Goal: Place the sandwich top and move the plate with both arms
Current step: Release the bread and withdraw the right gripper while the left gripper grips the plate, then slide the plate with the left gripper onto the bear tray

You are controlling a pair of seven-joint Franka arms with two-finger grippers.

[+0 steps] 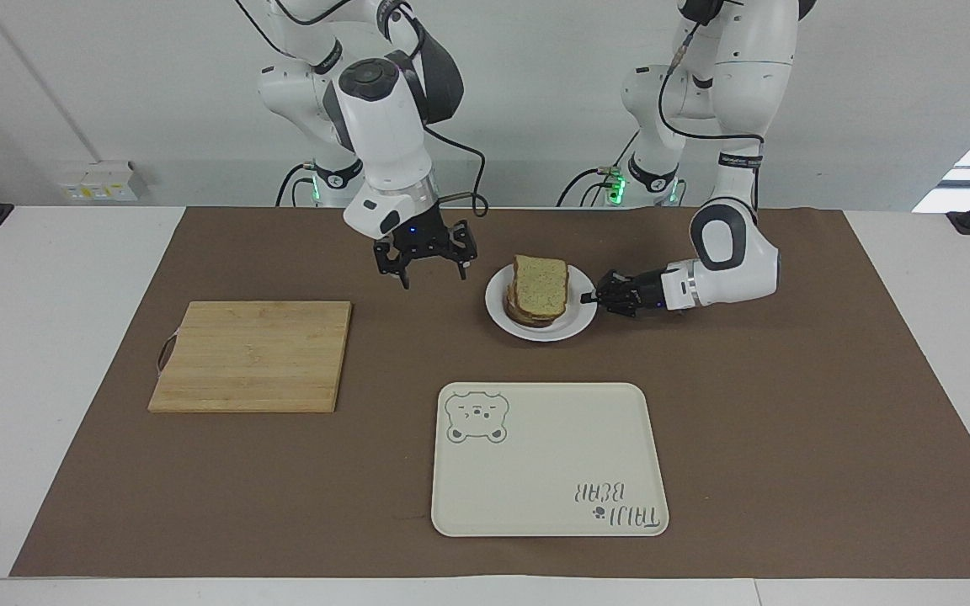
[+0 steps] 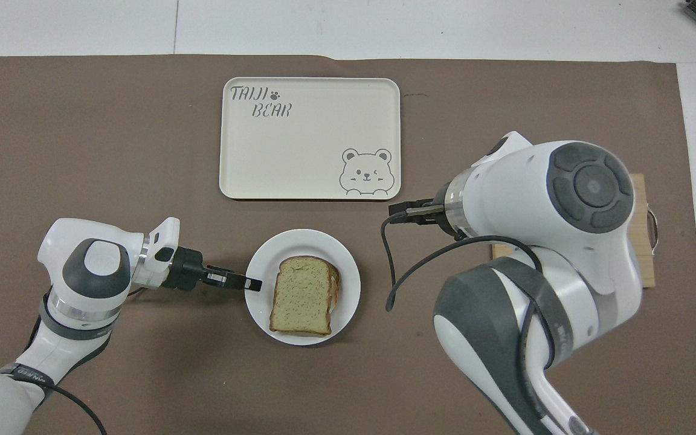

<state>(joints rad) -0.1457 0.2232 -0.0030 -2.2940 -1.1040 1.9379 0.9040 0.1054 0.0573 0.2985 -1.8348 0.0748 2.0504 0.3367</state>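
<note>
1. Bread top [image 1: 541, 287] lies flat on the lower slices, the stack sitting on the plate [image 1: 498, 313]; I judge the placing step done.

2. Left gripper [image 1: 596, 295] is low at the plate's rim on the left arm's side, fingers shut; they look closed on the rim, so I take it as a grip.

3. Right gripper [image 1: 426, 268] hangs over bare mat between plate and board [image 1: 251, 357], fingers spread wide and empty. It has no hold on the plate yet.

4. Left to do, as I judge it: bring the right gripper down to the rim on its own side, close, then lift and carry with both arms. The tray [image 1: 548, 459], farther from the robots than the plate, looks the likely target, though nothing confirms that.

5. Plate sits mid-table, near the robots' edge of the mat [image 1: 788, 438].

6. Surface: a brown mat covering most of a white table [image 1: 940, 353]. The board lies toward the right arm's end.

7. Room: plain white wall [image 1: 114, 84] at the robots' backs, with a socket box on it.
</note>
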